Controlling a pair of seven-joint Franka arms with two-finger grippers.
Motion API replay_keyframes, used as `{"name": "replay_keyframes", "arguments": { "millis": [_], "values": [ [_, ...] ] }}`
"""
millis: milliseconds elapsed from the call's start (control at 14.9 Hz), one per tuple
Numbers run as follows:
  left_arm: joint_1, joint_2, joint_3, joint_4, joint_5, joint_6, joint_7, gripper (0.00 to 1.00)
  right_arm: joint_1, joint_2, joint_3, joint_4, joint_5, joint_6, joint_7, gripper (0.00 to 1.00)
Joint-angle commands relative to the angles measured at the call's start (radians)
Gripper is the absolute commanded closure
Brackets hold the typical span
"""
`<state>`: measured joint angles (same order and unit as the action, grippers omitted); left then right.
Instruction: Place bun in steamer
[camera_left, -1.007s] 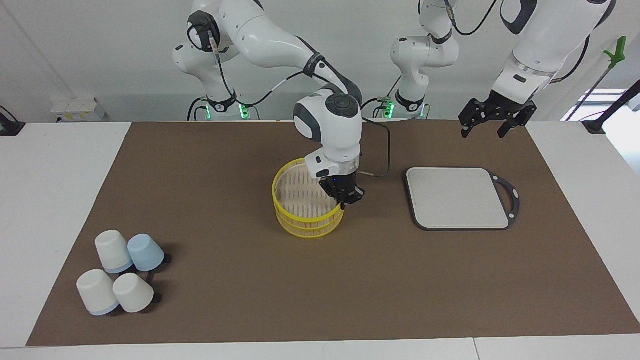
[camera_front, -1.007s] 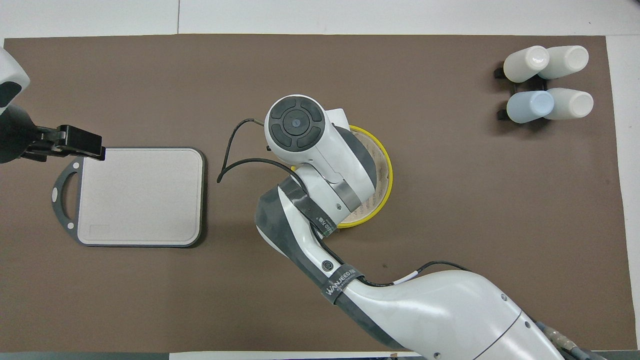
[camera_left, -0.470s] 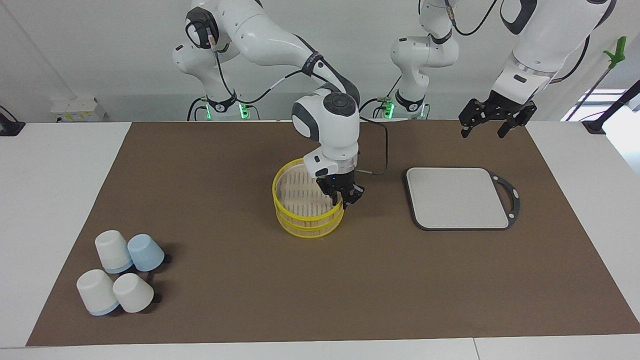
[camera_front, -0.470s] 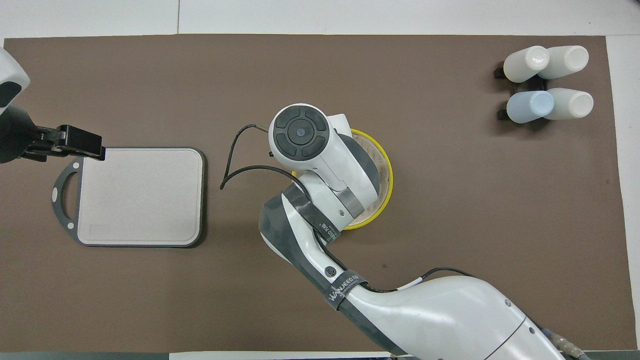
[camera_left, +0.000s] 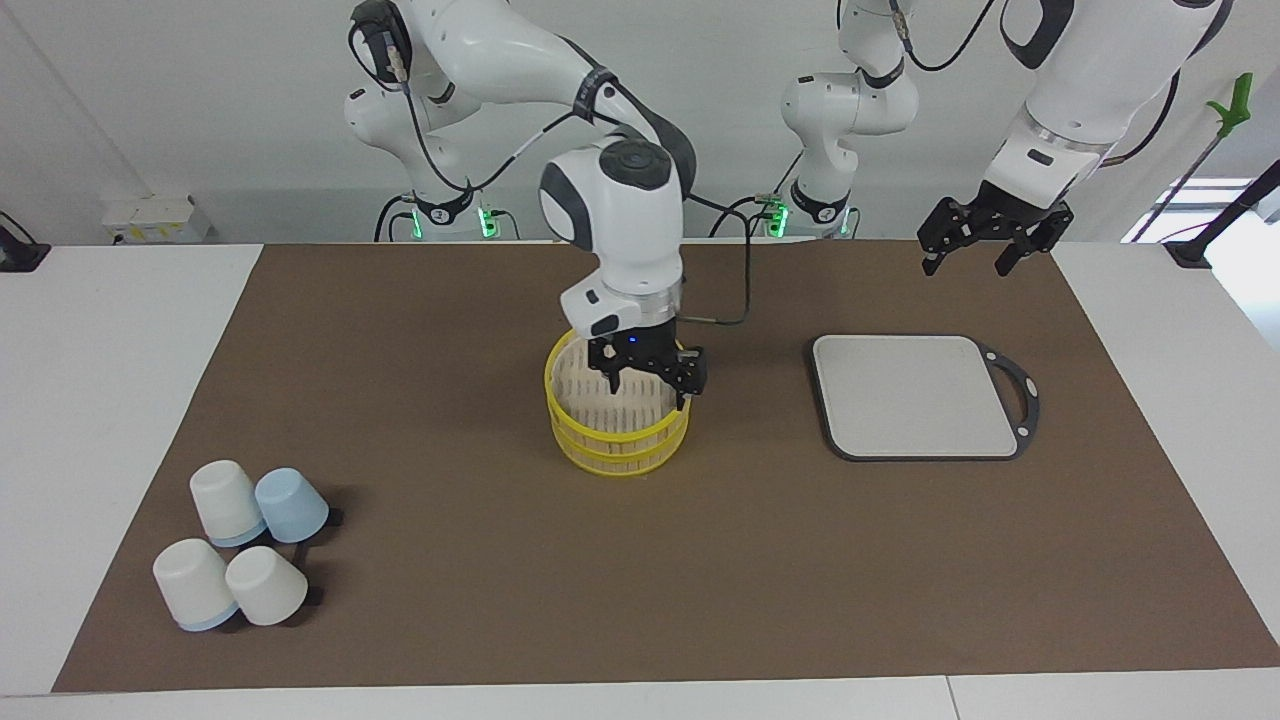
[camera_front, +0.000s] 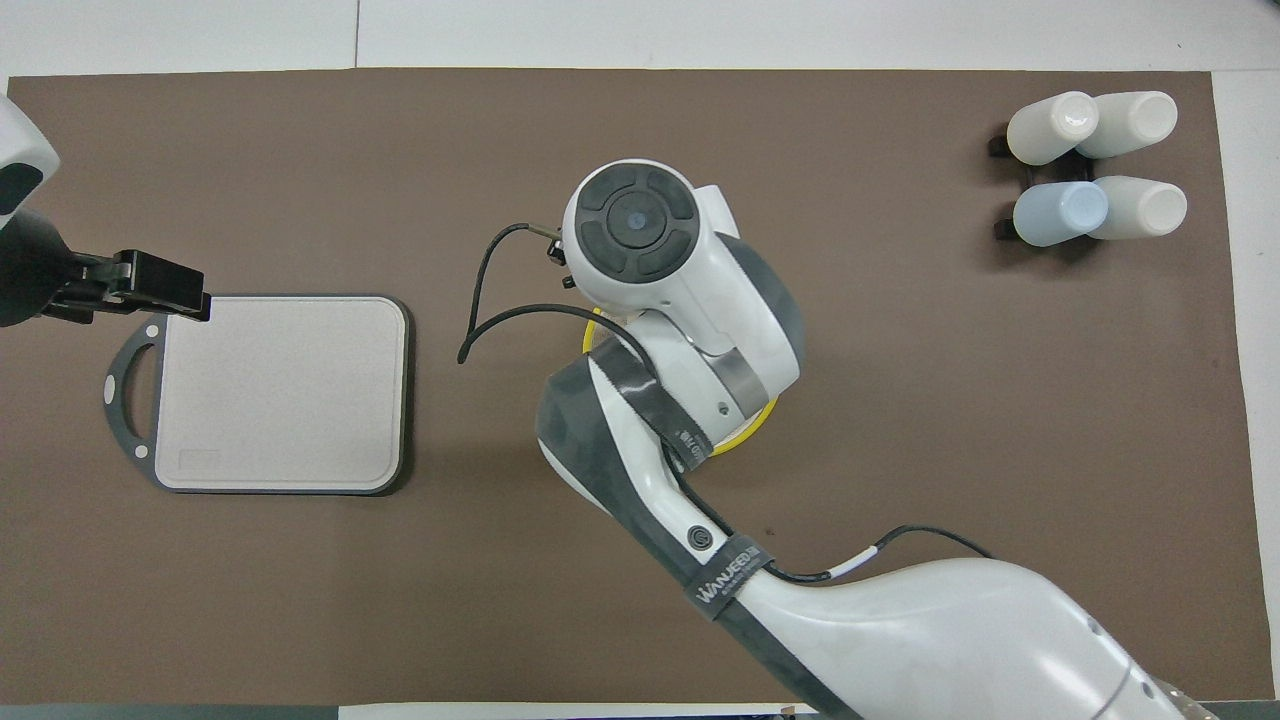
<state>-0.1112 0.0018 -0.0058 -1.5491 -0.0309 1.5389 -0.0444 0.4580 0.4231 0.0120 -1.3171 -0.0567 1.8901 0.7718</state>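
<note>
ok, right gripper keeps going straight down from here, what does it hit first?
Most likely the steamer: the right gripper hangs open over its top tier, pointing down at the slatted floor. No bun visible there.

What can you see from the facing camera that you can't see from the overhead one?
Only the facing view shows the right gripper, open over the steamer, and the steamer's slatted floor. No bun shows on the part of the floor in sight. Only the overhead view shows the right arm covering most of the steamer. Both show the board, the four cups and the left gripper, which waits open near the board.
</note>
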Motion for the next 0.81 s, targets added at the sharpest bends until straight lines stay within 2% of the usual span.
{"name": "replay_keyframes", "arguments": {
  "millis": [0, 201, 403, 739],
  "values": [
    [0.010, -0.022, -0.008, -0.019, 0.020, -0.002, 0.006, 0.00, -0.172, -0.111, 0.016, -0.041, 0.008, -0.097, -0.323, 0.00],
    [0.010, -0.023, -0.008, -0.019, 0.020, -0.002, 0.006, 0.00, -0.368, -0.187, 0.016, -0.062, 0.009, -0.212, -0.642, 0.00],
    [0.010, -0.022, -0.008, -0.019, 0.020, -0.002, 0.005, 0.00, -0.543, -0.231, 0.019, -0.073, 0.015, -0.259, -0.854, 0.00],
    [0.010, -0.023, -0.008, -0.019, 0.020, -0.002, 0.006, 0.00, -0.676, -0.306, 0.016, -0.186, 0.115, -0.267, -0.885, 0.00]
  ]
}}
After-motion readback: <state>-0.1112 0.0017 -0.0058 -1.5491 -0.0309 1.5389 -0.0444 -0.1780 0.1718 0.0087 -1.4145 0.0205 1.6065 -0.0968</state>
